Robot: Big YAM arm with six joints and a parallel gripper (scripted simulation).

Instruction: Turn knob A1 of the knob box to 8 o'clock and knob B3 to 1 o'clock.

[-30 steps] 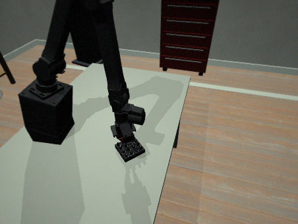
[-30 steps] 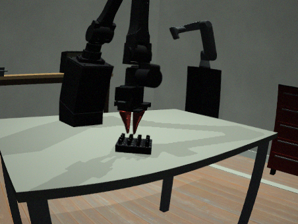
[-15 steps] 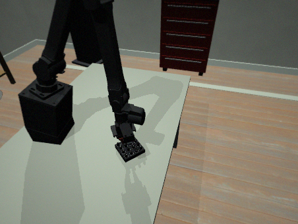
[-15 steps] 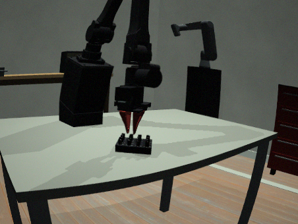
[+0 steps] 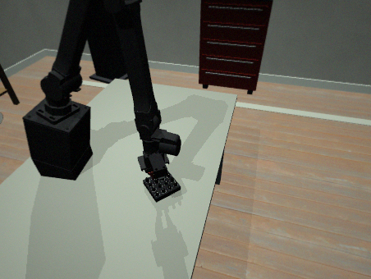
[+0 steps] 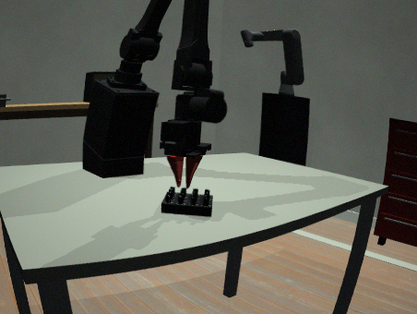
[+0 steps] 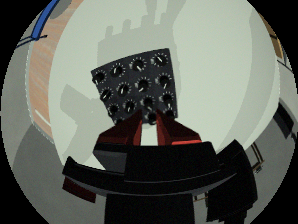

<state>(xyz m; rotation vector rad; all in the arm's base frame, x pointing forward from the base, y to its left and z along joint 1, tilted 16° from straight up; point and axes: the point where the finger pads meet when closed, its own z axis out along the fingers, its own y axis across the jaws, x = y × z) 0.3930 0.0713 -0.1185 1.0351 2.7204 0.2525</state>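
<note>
The knob box [image 5: 162,186] is a small black block with several knobs, standing on the pale table near its right edge. It also shows in the exterior view [image 6: 187,203] and in the wrist view [image 7: 136,86]. My gripper [image 6: 184,183] points straight down with its red fingers a narrow gap apart and nothing between them. The tips hover just above the knobs on the box's side nearest the arm. In the wrist view the tips [image 7: 149,125] flank a knob at the near edge of the box. The knob marks and names are too small to read.
My arm's black base block [image 5: 57,139] stands on the table at the left. A second arm on a black pedestal [image 6: 283,126] stands behind the table. A dark red drawer cabinet [image 5: 234,43] is against the wall. The table edge [image 5: 213,180] runs close to the box.
</note>
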